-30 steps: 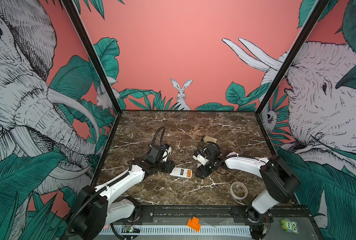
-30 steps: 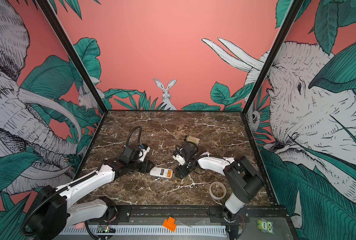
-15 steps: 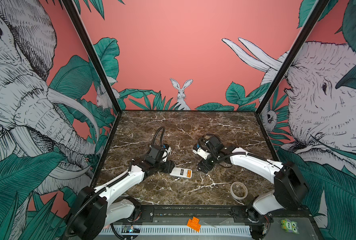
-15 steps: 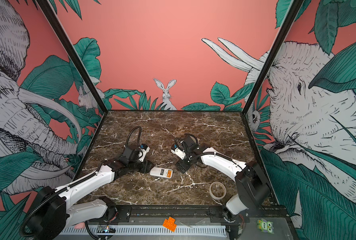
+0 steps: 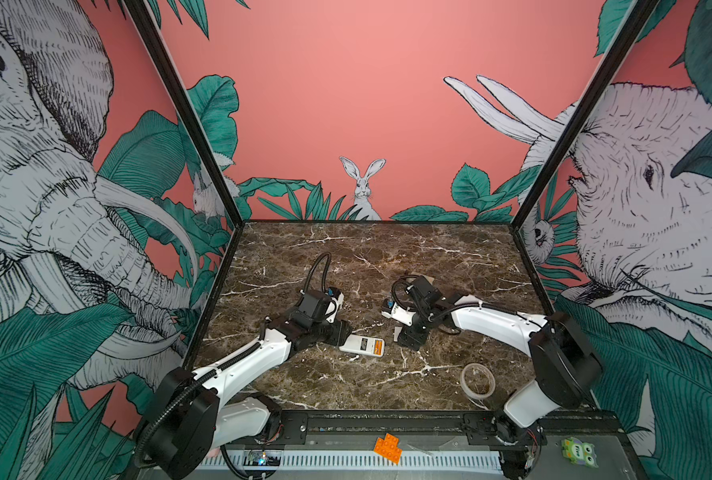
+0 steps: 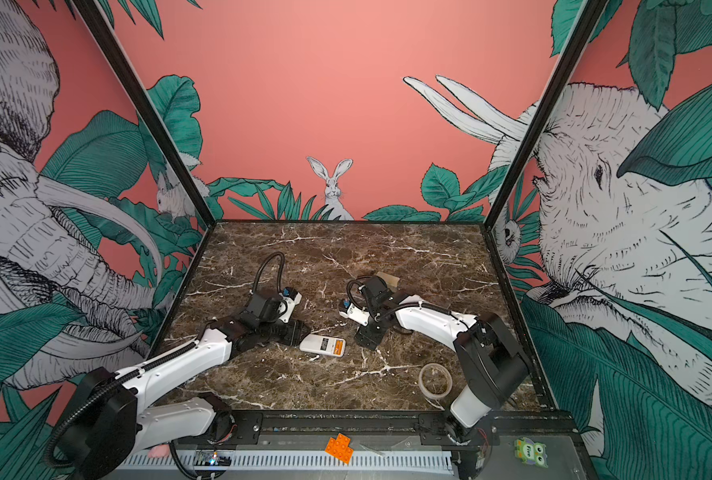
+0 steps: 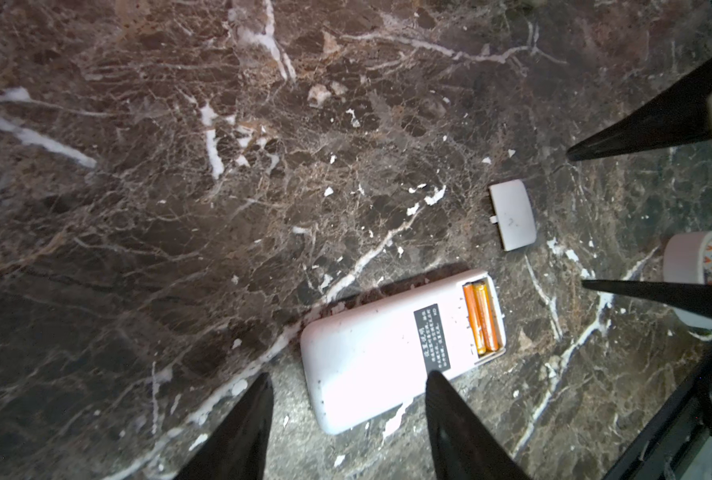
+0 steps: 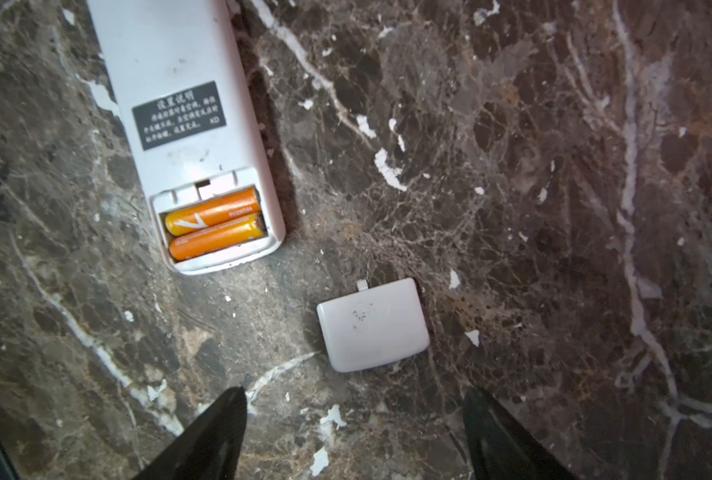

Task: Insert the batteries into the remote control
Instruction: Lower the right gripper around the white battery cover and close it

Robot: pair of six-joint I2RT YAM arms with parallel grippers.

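nearest, on the front rail outside the desk [image 5: 346,257], a flat orange toy brick [image 5: 387,448] lies alone. a tape roll [image 5: 477,380] lies flat on the marbled desk towards the front right, close to the base of the right arm.

further in, near the middle of the desk, the remote control [image 7: 387,353] lies back up, with its dark label and its uncovered battery compartment facing upward. the two orange batteries [image 8: 215,222] sit side by side inside that compartment, at the end of the remote control that faces the right arm.

the left gripper [image 7: 348,373] is released and grasps nothing. it sits low at the opposite end of the remote control. in the left wrist view one finger stands clear of the casing, and the other crosses the long edge of the casing.

the white battery cover [image 8: 373,326] lies flat on the desk just beside the compartment end, apart from the remote control. the right gripper [image 8: 355,389] is spread wide and empty, and the battery cover lies just ahead of its two fingertips. whether those tips touch the desk cannot be told.

farther back, a beige block [image 6: 389,277] shows partly behind the right wrist.
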